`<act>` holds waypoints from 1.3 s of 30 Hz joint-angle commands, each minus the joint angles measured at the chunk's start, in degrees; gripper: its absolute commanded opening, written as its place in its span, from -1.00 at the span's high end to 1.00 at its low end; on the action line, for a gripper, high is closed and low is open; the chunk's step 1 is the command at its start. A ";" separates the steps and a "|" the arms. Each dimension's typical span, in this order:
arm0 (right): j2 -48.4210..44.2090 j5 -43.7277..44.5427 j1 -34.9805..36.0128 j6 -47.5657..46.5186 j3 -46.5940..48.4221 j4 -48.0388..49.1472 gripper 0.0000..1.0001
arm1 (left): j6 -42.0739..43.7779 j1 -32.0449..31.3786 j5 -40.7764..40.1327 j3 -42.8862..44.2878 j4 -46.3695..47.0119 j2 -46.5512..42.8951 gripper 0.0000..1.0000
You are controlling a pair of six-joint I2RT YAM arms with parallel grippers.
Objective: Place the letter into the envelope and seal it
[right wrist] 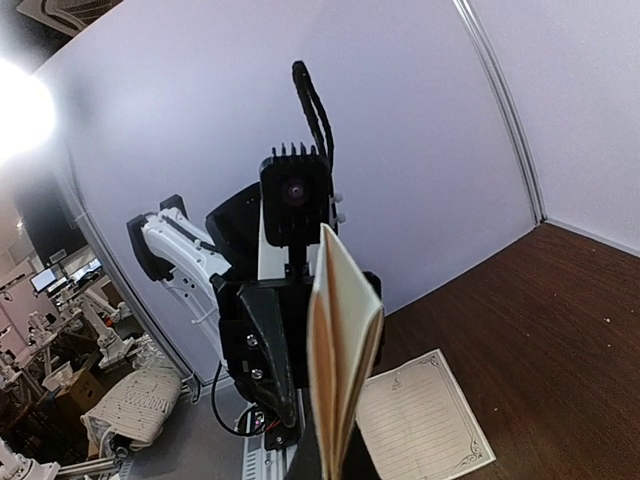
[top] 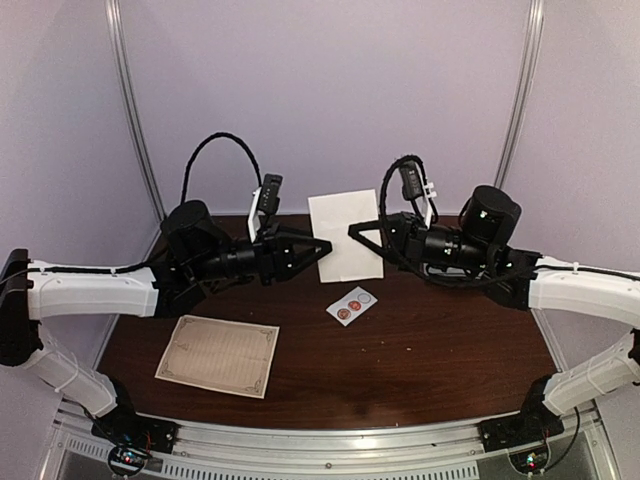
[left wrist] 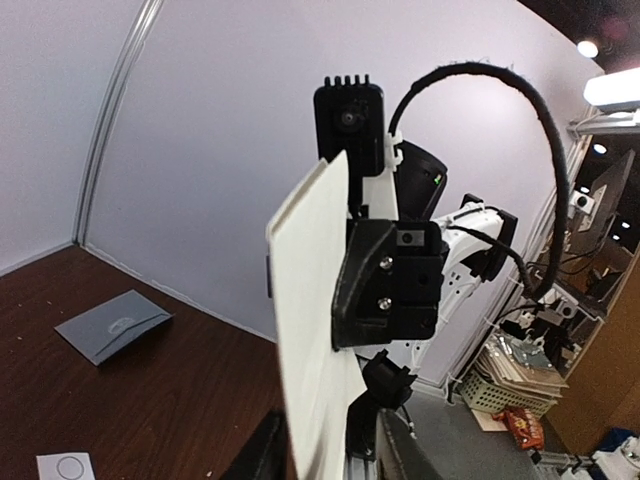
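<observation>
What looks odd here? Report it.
The white paper sheet hangs in mid-air, pinched by the right gripper, with the left gripper still open around it, while the grey-blue paper envelope lies apart on the brown table.

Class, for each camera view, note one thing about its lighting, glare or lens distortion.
Top view: even, soft light on the table, fine detail slightly blurred. Left wrist view: ceiling lights blaze at upper right, and the lens bows the wall rail. Right wrist view: a lamp flares white at upper left, while the held sheet looms close, edge-on.
</observation>
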 commanded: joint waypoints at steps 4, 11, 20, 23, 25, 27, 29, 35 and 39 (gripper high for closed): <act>-1.24 2.82 0.33 1.87 -0.15 3.52 0.59 | 0.02 -1.38 2.33 -0.47 3.46 0.46 1.00; -0.97 4.65 0.28 2.66 1.71 5.25 0.00 | 1.40 -1.56 2.31 -0.79 1.61 0.15 1.00; 1.28 3.59 0.28 4.22 4.52 8.13 0.29 | 2.91 -1.54 2.60 -0.90 -0.56 0.22 1.00; 1.63 3.32 0.28 4.73 4.61 8.84 0.87 | 3.02 -1.55 2.67 -1.04 -0.77 0.41 1.00; 1.60 3.26 0.28 4.77 4.61 8.86 1.00 | 3.10 -1.58 2.69 -1.01 -0.85 0.52 1.00; 1.41 3.58 0.28 4.52 4.39 8.85 1.00 | 3.23 -1.63 2.65 -1.10 -0.88 0.43 1.00; 0.98 4.15 0.28 4.29 4.10 8.65 1.00 | 3.35 -1.58 2.69 -1.00 -1.04 0.42 1.00; 1.21 3.97 0.28 3.98 3.85 8.09 1.00 | 2.90 -1.62 3.74 1.07 -1.04 1.26 0.34; 1.44 3.91 0.28 3.88 3.52 7.71 1.00 | 2.03 -1.61 4.57 2.52 0.49 2.28 0.33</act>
